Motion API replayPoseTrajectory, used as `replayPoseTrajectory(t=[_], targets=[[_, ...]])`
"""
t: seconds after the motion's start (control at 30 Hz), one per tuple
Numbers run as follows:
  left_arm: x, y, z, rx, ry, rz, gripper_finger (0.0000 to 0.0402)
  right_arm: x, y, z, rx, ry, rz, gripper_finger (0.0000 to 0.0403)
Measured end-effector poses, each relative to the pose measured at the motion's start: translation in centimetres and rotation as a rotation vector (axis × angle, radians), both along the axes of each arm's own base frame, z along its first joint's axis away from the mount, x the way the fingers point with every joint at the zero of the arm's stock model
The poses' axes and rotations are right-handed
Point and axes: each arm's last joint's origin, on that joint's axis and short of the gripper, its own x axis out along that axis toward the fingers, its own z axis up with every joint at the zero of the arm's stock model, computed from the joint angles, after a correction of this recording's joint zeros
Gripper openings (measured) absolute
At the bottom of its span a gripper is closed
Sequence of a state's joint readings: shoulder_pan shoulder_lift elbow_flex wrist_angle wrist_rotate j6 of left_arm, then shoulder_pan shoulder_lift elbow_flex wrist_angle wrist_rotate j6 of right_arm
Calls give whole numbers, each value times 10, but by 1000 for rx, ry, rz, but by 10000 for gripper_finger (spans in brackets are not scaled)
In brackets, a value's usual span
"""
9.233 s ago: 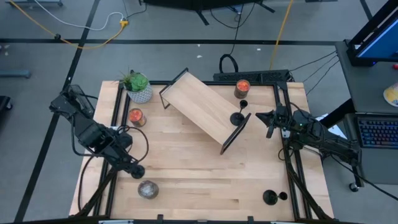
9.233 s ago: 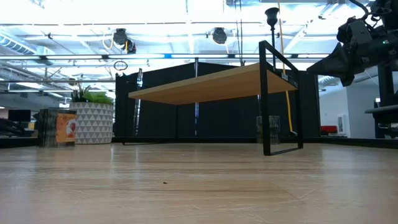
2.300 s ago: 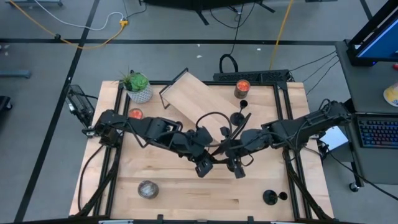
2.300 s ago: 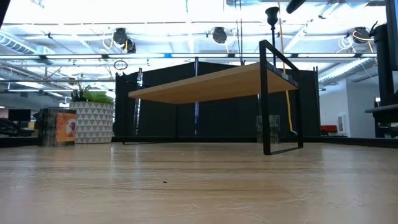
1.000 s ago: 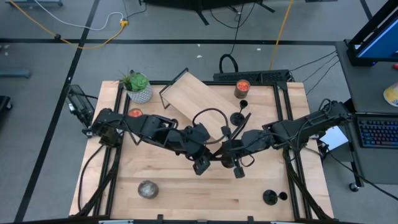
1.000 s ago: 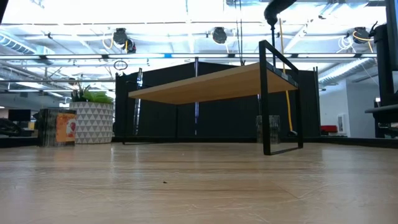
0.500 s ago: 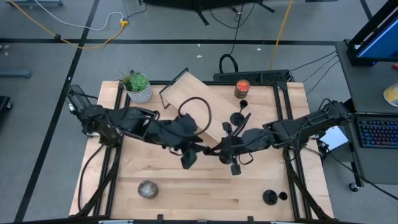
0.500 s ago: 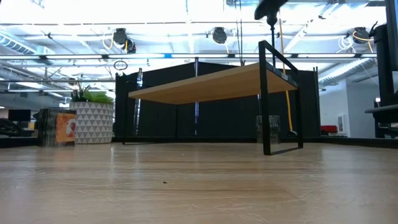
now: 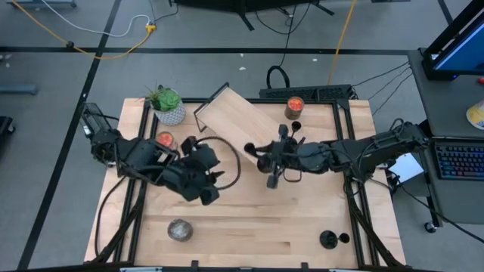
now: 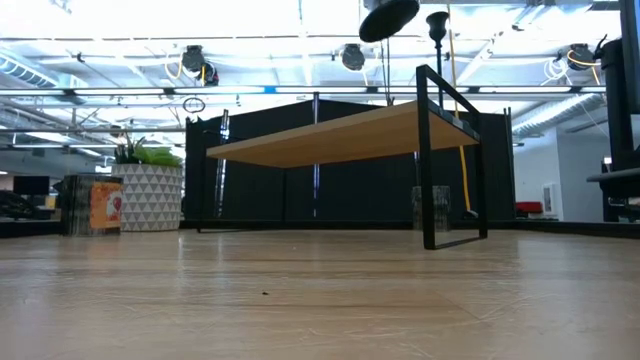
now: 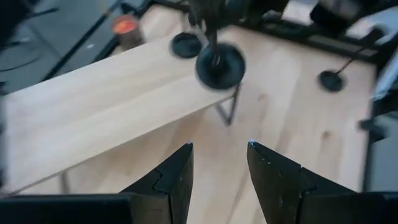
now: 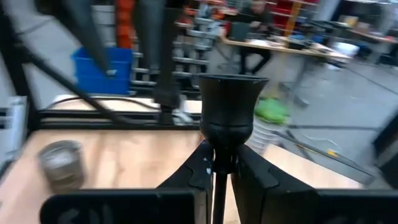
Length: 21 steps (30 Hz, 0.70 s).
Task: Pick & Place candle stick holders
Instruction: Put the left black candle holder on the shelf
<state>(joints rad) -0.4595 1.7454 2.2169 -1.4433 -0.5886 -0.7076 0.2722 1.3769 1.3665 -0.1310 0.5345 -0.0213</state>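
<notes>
A: Starting on the left, what is there?

B: A potted plant (image 9: 166, 105) at the far corner and an orange candle jar (image 9: 164, 140) near it. The left gripper (image 9: 206, 195) hangs over bare table beside the wooden shelf (image 9: 234, 125); in its wrist view the fingers (image 11: 177, 171) stand apart and empty. That arm is pulling back from the middle.

A: And the middle?

B: The right gripper (image 9: 274, 181) hovers at the shelf's near end, clamped on the thin stem of one candle stick holder (image 12: 229, 115). The left wrist view shows that holder's round base (image 11: 220, 65) in the air above the shelf edge.

A: So which step?

B: Carrying, I'd judge, towards the shelf top. Next it needs the base brought level over the board, lowered until it sits, then released.

A: The others?

B: A second holder (image 9: 289, 143) stands on the shelf's right end; a third (image 9: 328, 240) waits at the table's near right corner.
</notes>
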Motion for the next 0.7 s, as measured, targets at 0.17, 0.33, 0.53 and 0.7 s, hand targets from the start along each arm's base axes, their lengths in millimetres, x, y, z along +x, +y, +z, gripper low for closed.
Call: replayPoseTrajectory(t=[0.17, 0.33, 0.53, 0.7], targets=[[-14, -5, -5, 42, 84, 21, 157, 0, -7, 0, 5, -15, -127, 29], [-31, -7, -4, 61, 79, -16, 157, 0, -9, -8, 13, -28, -221, 28], [-62, 3, -14, 25, 83, 33, 157, 1, -9, -29, 28, -65, -303, 31], [-80, 7, -29, -29, 38, 47, 157, 2, -12, -49, 22, -131, -337, 28]])
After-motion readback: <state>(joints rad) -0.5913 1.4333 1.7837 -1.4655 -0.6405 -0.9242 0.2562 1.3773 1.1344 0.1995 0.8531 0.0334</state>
